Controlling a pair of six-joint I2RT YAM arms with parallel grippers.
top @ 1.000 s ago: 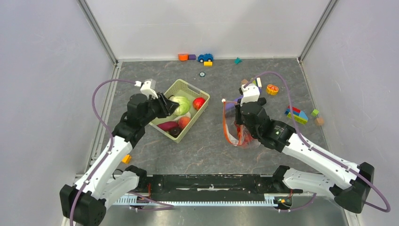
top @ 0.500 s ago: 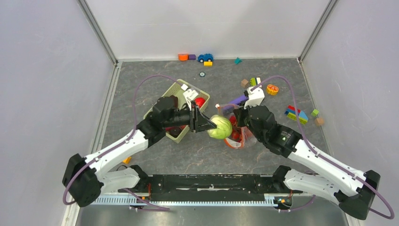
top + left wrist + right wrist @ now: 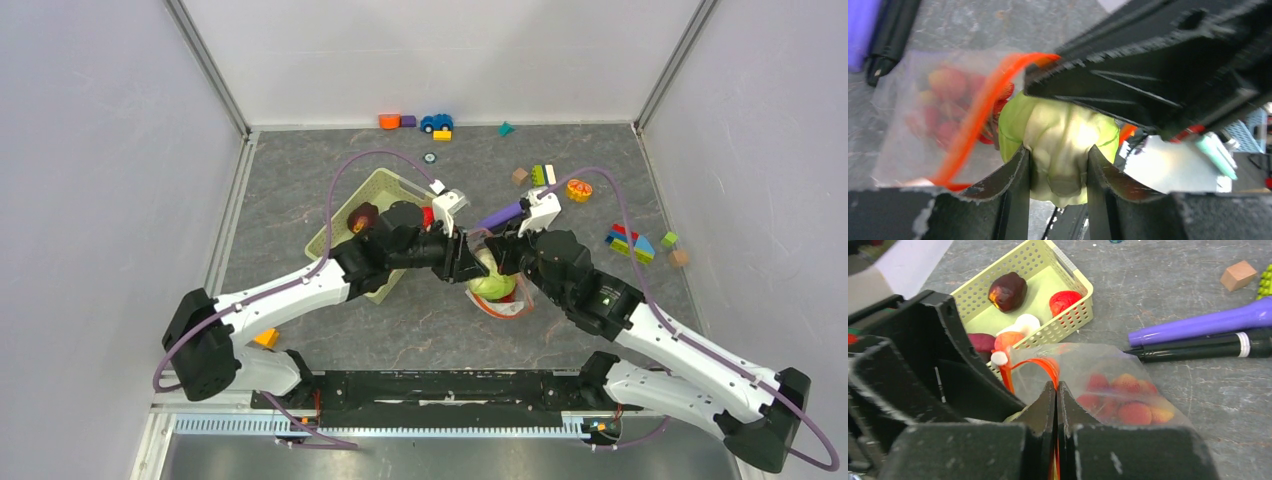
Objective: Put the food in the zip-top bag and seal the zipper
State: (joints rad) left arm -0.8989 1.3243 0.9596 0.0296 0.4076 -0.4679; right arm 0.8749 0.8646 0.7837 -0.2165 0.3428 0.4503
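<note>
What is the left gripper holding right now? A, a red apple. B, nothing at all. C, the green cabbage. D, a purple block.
C: in the left wrist view the green cabbage sits clamped between the fingers of the left gripper, right at the orange-rimmed mouth of the zip-top bag.

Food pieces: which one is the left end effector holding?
The green cabbage, clamped in the left end effector at the zip-top bag mouth. The dark purple piece, red apple and white mushroom piece lie in the basket.
</note>
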